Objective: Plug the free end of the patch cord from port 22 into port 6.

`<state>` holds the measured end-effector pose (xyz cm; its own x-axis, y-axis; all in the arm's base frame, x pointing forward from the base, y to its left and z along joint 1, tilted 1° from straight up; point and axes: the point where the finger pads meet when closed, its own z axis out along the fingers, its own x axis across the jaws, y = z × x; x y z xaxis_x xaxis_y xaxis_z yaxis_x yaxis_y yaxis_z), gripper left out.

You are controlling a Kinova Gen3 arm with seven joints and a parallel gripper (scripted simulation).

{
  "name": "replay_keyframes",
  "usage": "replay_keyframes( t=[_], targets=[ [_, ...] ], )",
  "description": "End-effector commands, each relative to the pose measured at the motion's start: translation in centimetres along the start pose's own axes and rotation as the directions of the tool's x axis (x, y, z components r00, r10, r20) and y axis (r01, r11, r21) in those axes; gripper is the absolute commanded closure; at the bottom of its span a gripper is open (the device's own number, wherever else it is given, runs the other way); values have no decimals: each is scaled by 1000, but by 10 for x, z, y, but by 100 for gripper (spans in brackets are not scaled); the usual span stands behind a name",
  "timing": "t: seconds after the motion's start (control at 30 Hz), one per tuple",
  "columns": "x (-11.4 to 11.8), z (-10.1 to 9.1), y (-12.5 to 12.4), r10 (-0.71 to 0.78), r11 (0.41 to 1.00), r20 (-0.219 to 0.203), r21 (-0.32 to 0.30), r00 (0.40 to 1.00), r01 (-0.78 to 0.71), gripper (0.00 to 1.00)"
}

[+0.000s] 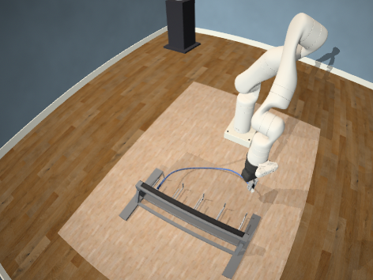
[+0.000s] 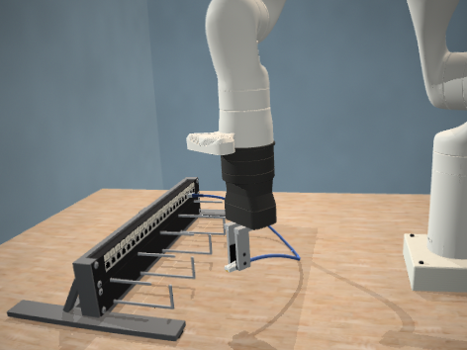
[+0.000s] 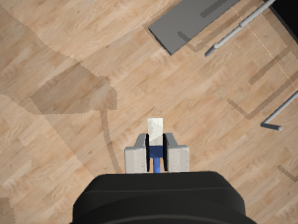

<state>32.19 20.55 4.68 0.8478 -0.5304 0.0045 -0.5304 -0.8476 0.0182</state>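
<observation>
My gripper points straight down and is shut on the white plug of the blue patch cord. It holds the plug a little above the table, its tip sticking out past the fingers. The cord arcs back to a port near the far end of the black patch panel. The gripper hangs on the panel's front side, beyond the wire hoops, near the end opposite the plugged one. The port numbers are too small to read.
Several grey wire hoops stick out from the panel's front toward the gripper. The rack's flat grey feet rest on the table. The arm's white base stands behind the gripper.
</observation>
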Motion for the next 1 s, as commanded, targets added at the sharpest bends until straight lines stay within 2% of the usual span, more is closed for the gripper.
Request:
replay_keyframes(
  t=[0.0, 0.97],
  targets=[
    [3, 0, -1, 10, 1000, -2, 1, 1000, -10, 100],
    [32, -8, -7, 228, 974, -2, 1, 974, -228, 100]
  ],
)
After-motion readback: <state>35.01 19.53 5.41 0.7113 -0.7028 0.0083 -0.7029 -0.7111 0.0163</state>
